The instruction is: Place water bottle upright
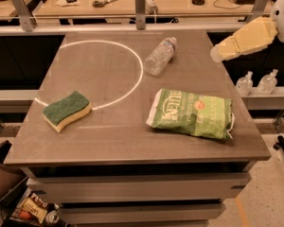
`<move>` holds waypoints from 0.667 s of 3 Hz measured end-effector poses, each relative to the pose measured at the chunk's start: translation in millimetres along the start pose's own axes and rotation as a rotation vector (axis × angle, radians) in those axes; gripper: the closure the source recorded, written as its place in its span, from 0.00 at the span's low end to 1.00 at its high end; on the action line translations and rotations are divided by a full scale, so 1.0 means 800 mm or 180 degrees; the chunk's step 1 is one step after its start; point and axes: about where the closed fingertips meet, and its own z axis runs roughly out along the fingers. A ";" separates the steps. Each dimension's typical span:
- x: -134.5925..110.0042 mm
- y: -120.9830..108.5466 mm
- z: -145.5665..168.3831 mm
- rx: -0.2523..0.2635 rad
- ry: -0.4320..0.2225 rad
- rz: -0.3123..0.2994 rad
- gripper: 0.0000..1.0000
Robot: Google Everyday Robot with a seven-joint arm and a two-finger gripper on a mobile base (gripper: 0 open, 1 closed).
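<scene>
chip bag (191,113): big white letters run across the green front. They look like "KETTLE", but the word is too blurry to be sure. The smaller print around them cannot be read.
water bottle (160,56): the words on its pale label band are too small to read.
box on the floor (35,208): it has some print, too small to read.
gripper (217,54): at the end of the cream arm, over the far right side of the worktop (132,131).

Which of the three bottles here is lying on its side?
The clear water bottle on the table, right of the white circle; both pump-top bottles stand upright on the shelf beyond. The gripper hovers at the table's far right edge.
</scene>
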 end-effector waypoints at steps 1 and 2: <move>-0.002 -0.005 0.005 -0.0018 -0.0003 0.0075 0.00; -0.009 -0.006 0.006 -0.0022 -0.0017 0.0232 0.00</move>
